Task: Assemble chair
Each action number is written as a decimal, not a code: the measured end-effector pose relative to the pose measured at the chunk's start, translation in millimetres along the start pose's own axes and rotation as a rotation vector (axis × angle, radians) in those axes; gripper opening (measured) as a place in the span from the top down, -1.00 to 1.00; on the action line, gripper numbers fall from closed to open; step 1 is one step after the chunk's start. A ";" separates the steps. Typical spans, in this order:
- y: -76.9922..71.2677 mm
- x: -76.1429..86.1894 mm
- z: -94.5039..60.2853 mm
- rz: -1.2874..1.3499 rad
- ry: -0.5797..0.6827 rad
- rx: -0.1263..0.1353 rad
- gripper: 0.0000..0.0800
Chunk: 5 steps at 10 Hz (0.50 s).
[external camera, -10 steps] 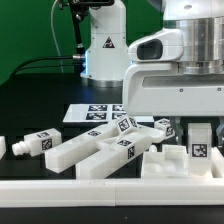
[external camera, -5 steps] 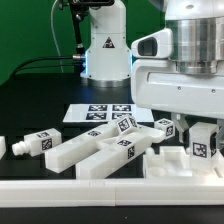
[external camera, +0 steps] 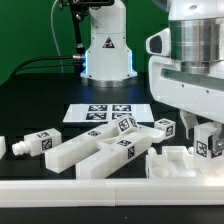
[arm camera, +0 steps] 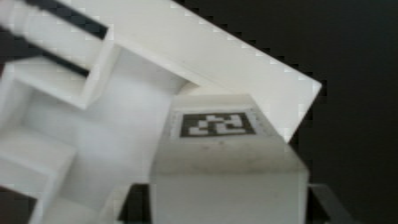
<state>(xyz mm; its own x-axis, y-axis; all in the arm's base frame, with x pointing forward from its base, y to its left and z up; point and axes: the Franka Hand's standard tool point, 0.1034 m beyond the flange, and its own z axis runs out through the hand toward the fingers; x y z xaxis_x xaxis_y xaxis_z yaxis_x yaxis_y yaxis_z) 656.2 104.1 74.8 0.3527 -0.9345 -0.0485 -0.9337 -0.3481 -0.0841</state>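
Over the black surface [external camera: 40, 110] I read my pincer [external camera: 205, 141] as clamped on a tagged chair piece [arm camera: 217, 150], probably being screwed into the seat frame [external camera: 172, 162].

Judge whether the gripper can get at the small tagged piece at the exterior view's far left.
Probably not yet: the gripper is shut on a tagged white block; the small tagged piece itself lies uncovered.

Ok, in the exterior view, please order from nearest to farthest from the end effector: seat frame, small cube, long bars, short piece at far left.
The end effector holds a tagged block.
1. Seat frame: just under it, exterior view's right.
2. Small cube: beside it, slightly leftward.
3. Long bars: middle of the scene.
4. Short piece: exterior view's far left.
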 end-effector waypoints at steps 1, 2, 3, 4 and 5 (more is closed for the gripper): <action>0.5 -0.3 0.9 0.070 0.001 0.000 0.29; 0.9 -1.0 1.6 0.150 0.000 -0.001 0.29; 1.2 -1.3 2.1 0.260 0.001 -0.002 0.29; 1.4 -1.3 2.2 0.310 0.001 -0.003 0.29; 1.5 -1.7 2.3 0.405 -0.004 -0.002 0.29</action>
<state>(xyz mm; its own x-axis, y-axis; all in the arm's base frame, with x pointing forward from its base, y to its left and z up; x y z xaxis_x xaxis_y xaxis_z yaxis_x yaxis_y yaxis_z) 654.3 105.4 72.4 -0.0432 -0.9957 -0.0814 -0.9973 0.0478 -0.0552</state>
